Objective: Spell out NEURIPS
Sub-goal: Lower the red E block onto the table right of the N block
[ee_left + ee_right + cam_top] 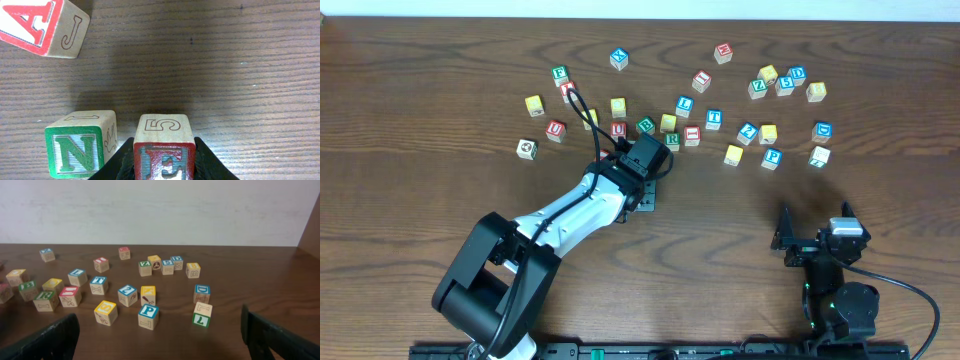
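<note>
Left wrist view: what has the left gripper (163, 161) got? (K.)

E cube (163, 147), red letter, pinched between both jaws, one on each side face. Whether it rests on the table (225, 75) or hangs just off it, I cannot tell. (M.)

And the neighbour? (K.)

N cube (80, 147), green, just beside the E cube on the lens's left. There is a narrow gap and they are not touching. Both letter faces point toward the lens, with N turned a shade off square. A cube (42, 25) sits well apart, farther out on the same side. (M.)

So the move turns on that gap. (K.)

My reading, yes. As the lens reads it, E belongs immediately right of N, so it looks nearly placed. What is left is likely a small sideways nudge, then letting go. These are cubes, so there is no long axis to fuss over, only keeping the faces parallel. (M.)

Arm pose? (K.)

Overhead: the left arm is stretched diagonally from its near-left base to mid-table, wrist down among the central cubes. The right gripper (817, 228) is raised by its base at the near right, jaws spread wide with nothing between them. Its own camera looks out at the P cube (148, 312) and the right-hand scatter. The left arm is plainly the nearer one for N and E. (M.)
</note>
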Tool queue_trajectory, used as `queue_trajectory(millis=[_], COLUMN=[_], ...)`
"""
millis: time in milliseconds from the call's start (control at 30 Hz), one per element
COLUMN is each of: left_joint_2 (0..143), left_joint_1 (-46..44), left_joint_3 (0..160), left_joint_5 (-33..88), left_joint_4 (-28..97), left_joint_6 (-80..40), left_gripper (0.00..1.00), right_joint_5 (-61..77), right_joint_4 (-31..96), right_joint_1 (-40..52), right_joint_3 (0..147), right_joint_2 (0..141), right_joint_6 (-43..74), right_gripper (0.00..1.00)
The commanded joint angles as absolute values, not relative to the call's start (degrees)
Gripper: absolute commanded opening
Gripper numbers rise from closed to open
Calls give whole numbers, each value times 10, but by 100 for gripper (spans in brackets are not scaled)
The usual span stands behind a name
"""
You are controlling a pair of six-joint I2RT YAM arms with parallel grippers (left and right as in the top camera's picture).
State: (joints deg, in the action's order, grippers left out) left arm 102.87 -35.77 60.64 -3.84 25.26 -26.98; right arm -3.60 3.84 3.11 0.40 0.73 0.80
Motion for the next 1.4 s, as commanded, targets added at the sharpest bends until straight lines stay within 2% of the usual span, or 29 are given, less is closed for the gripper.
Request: queue_trajectory(millis=[0,1367], left_joint_2=[1033,1049], left_joint_1=[-350,-327], left_joint_3=[601,601], left_joint_5=[-51,-26], left_joint_4=[254,264], left_joint_6=[-257,-251], left_gripper=[8,8], right_joint_5=[-35,-35], right_joint_4=[41,41], right_joint_1=[27,27], right_joint_3=[3,3], right_joint_2=[5,5], right_joint_6=[3,3], right_gripper=[99,99])
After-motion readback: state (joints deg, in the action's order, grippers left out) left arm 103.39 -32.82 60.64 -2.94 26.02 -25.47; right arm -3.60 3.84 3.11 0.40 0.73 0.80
